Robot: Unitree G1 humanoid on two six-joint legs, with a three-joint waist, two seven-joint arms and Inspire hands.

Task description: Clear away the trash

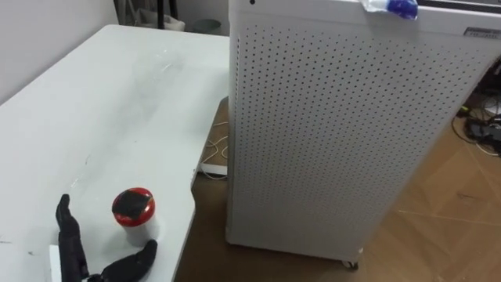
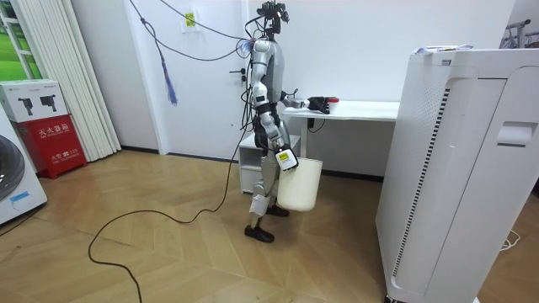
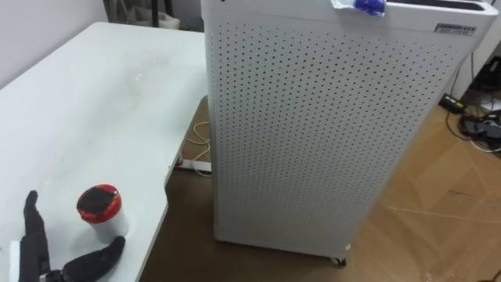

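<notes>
Left hand (image 1: 72,249), fingers spread, lies on table (image 1: 117,102) beside red-lidded cup (image 1: 135,215).

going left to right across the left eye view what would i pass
left hand → red-lidded cup → power strip on the floor → white perforated cabinet → floor cables

The left hand (image 1: 74,252) is held low in front, with its fingers (image 1: 69,231) kept straight and pointed away, and the thumb is spread wide to the side. The left arm is stretched out forward. The right arm is hung down by the hip, where the right hand (image 2: 286,157) is seen
</notes>
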